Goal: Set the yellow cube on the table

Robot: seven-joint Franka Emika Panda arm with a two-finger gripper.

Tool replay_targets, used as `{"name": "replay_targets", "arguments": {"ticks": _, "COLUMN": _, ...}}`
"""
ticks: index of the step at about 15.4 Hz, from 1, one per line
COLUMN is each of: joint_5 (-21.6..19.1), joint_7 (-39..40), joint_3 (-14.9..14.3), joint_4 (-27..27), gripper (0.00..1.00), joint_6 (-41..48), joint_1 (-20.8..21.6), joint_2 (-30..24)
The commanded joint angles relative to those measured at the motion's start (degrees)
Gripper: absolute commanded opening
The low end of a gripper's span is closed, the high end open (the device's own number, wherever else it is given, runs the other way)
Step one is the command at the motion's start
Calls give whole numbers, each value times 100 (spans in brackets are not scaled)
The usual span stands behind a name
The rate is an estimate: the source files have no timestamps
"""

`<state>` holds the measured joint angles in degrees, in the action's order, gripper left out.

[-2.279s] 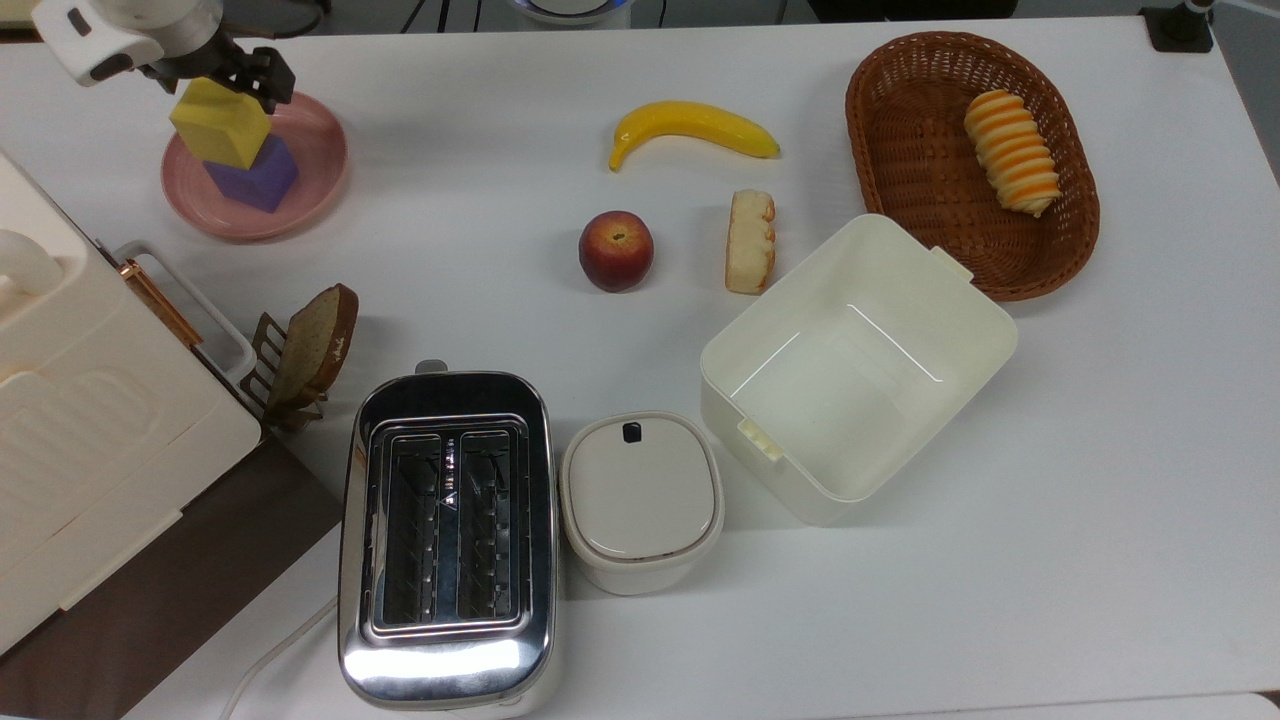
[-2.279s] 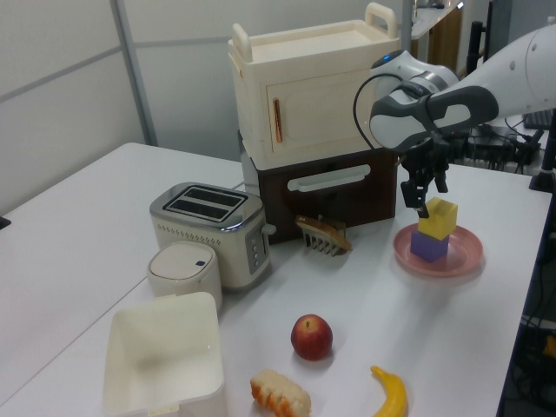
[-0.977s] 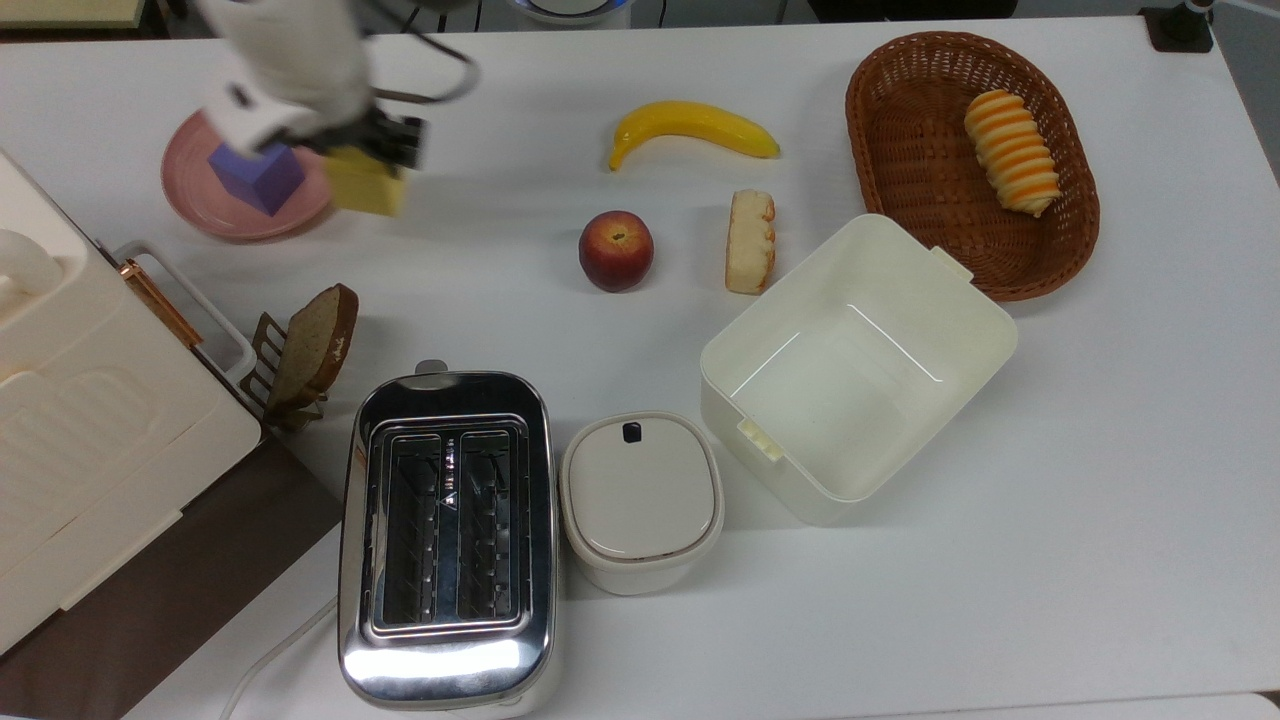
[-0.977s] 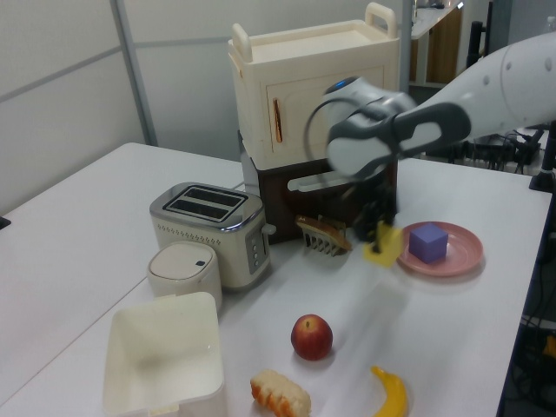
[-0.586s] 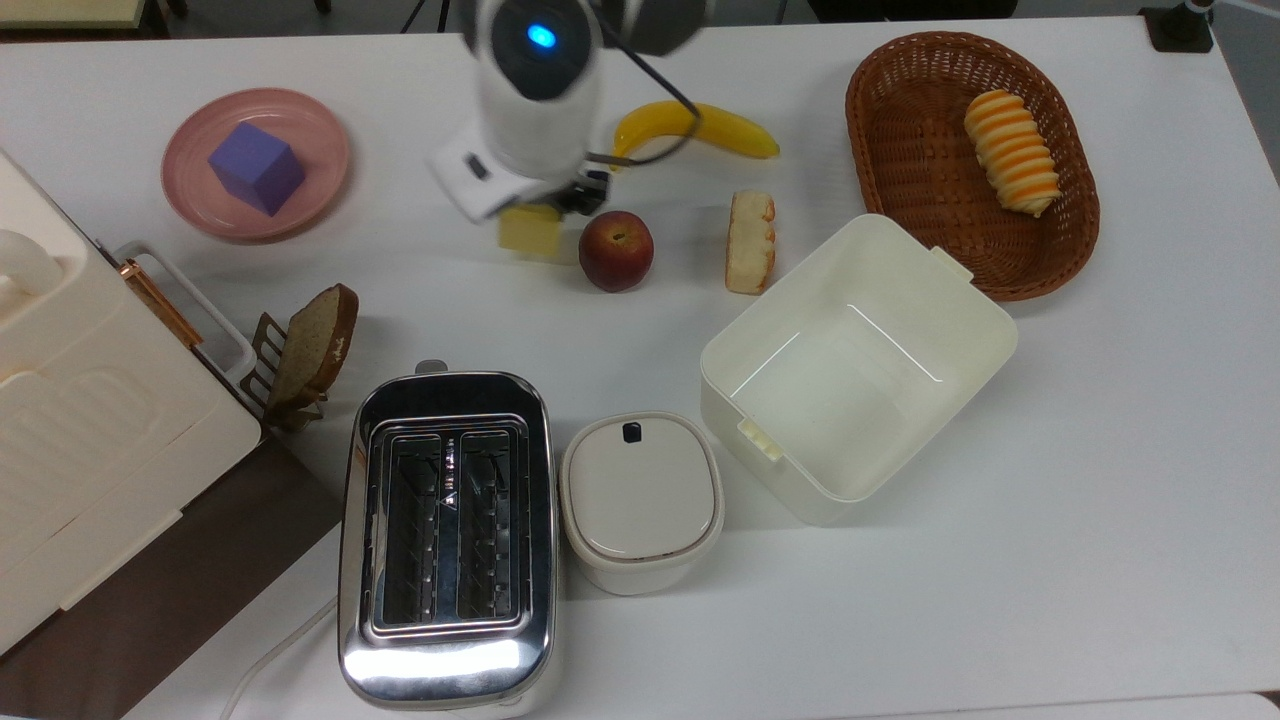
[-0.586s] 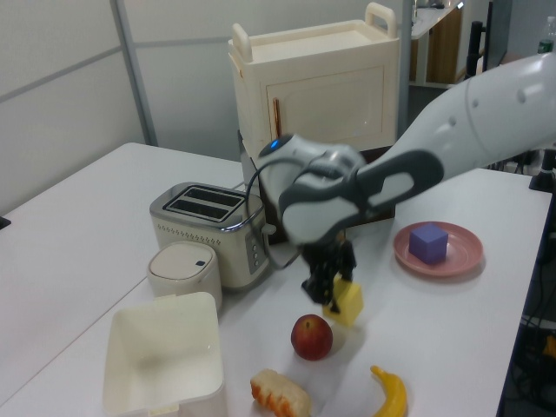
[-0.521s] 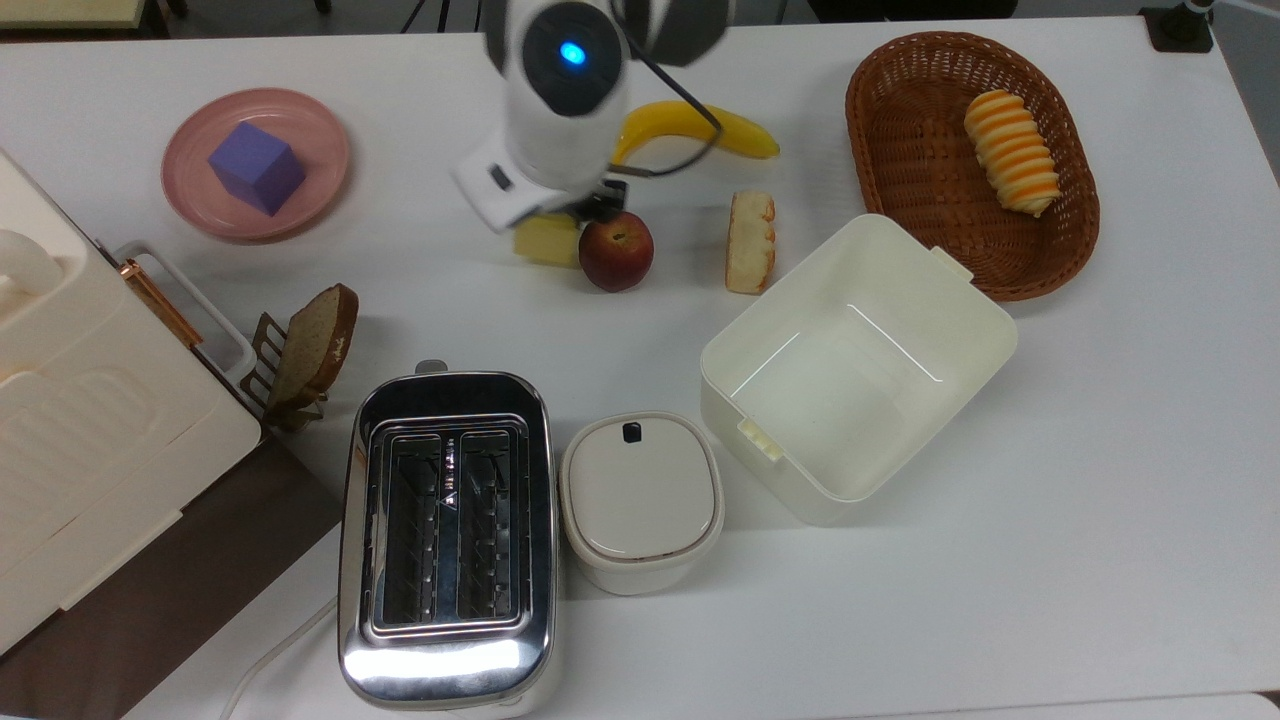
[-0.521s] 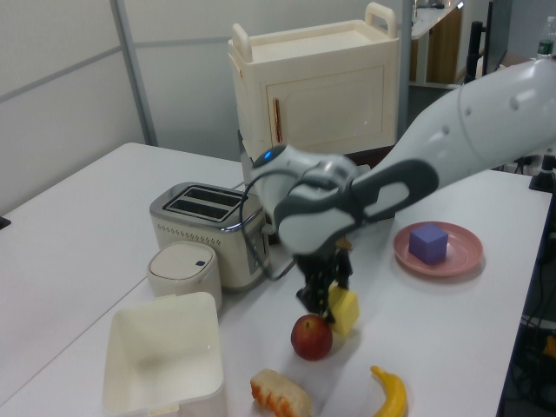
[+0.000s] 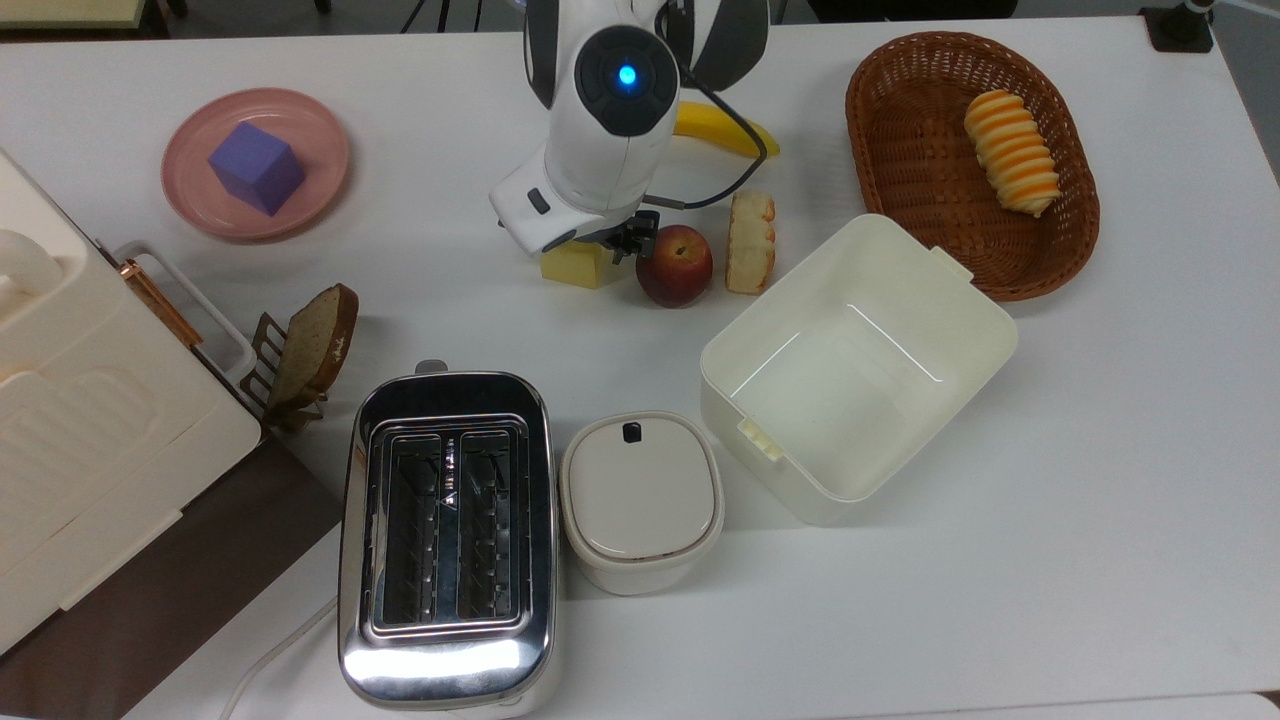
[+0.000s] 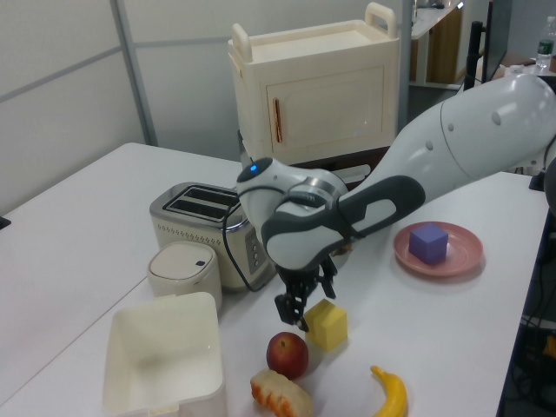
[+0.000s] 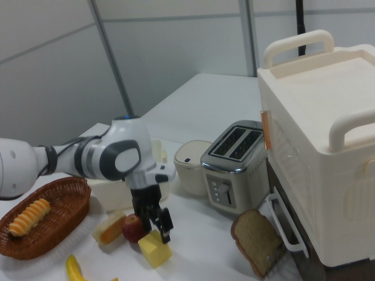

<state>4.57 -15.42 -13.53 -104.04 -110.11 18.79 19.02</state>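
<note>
The yellow cube is low on the white table, just left of the peach in the top view. My gripper reaches down from above and is open by the cube's upper part, one dark finger standing between cube and peach. The cube's underside is at the tabletop and looks slightly tilted in the right view. The white arm hides the cube's top in the top view.
A purple cube sits on the pink plate at the top view's left. A bread piece, banana, basket and open white box lie right of the gripper. Toaster, lidded pot and toast rack stand nearer.
The gripper lifted the yellow cube off the purple cube, carried it rightward across the top view and lowered it beside the peach. The peach was pushed right, toward the bread piece.
</note>
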Motion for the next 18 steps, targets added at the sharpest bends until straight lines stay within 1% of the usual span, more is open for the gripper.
{"name": "replay_targets", "arguments": {"ticks": 1, "joint_5": -52, "joint_7": 178, "joint_3": -26, "joint_4": 550, "gripper": 100, "joint_6": 796, "joint_1": -94, "joint_2": -381}}
{"name": "replay_targets", "arguments": {"ticks": 3, "joint_5": -166, "joint_7": 617, "joint_3": 8, "joint_4": 919, "gripper": 100, "joint_6": 1349, "joint_1": -383, "joint_2": -626}}
{"name": "replay_targets", "arguments": {"ticks": 4, "joint_5": -349, "joint_7": 836, "joint_3": 96, "joint_4": 1086, "gripper": 100, "joint_6": 1596, "joint_1": -567, "joint_2": -775}}
{"name": "replay_targets", "arguments": {"ticks": 5, "joint_5": -508, "joint_7": 1073, "joint_3": 227, "joint_4": 1218, "gripper": 100, "joint_6": 1798, "joint_1": -865, "joint_2": -960}}
{"name": "replay_targets", "arguments": {"ticks": 7, "joint_5": -719, "joint_7": 1609, "joint_3": 718, "joint_4": 1263, "gripper": 100, "joint_6": 2002, "joint_1": -1664, "joint_2": -1355}}
{"name": "replay_targets", "arguments": {"ticks": 8, "joint_5": -807, "joint_7": 1777, "joint_3": 869, "joint_4": 1229, "gripper": 100, "joint_6": 2028, "joint_1": -1998, "joint_2": -1592}}
{"name": "replay_targets", "arguments": {"ticks": 9, "joint_5": -869, "joint_7": 1875, "joint_3": 914, "joint_4": 1211, "gripper": 100, "joint_6": 2029, "joint_1": -2184, "joint_2": -1760}}
{"name": "replay_targets", "arguments": {"ticks": 10, "joint_5": -879, "joint_7": 1919, "joint_3": 914, "joint_4": 1211, "gripper": 100, "joint_6": 2020, "joint_1": -2299, "joint_2": -1883}}
{"name": "replay_targets", "arguments": {"ticks": 12, "joint_5": -870, "joint_7": 1954, "joint_3": 905, "joint_4": 1219, "gripper": 100, "joint_6": 2020, "joint_1": -2397, "joint_2": -1911}}
{"name": "replay_targets", "arguments": {"ticks": 16, "joint_5": -826, "joint_7": 1911, "joint_3": 888, "joint_4": 1237, "gripper": 100, "joint_6": 1932, "joint_1": -2283, "joint_2": -1709}}
{"name": "replay_targets", "arguments": {"ticks": 18, "joint_5": -808, "joint_7": 1762, "joint_3": 818, "joint_4": 1246, "gripper": 100, "joint_6": 1923, "joint_1": -2082, "joint_2": -1700}}
